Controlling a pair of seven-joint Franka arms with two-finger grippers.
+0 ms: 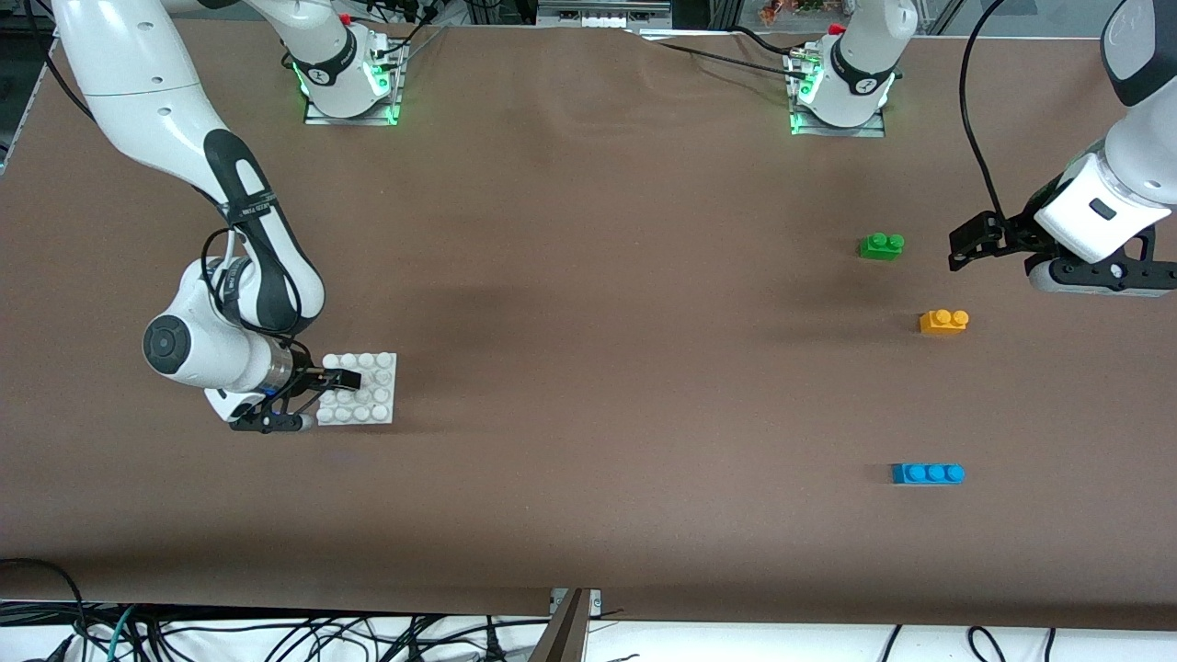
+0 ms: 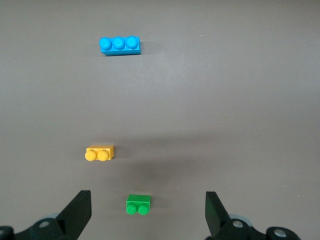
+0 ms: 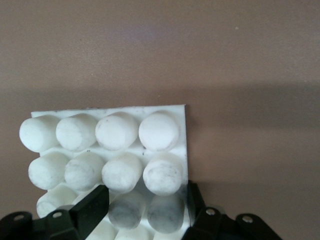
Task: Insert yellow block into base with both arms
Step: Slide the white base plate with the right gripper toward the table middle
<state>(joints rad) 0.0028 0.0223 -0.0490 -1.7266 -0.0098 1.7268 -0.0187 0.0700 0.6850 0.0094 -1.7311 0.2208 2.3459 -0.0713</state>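
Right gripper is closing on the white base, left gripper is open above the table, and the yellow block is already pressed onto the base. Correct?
Not quite. The front view shows the yellow block lying on the table beside the green brick, well apart from the base. The right gripper is at the base; the left gripper is open.

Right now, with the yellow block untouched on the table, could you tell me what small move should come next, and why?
Probably the left gripper should shift from over the green brick to over the yellow block and descend. Its jaws are open and empty, and the yellow block lies free on the table. The right gripper already has its jaws around an edge of the base.
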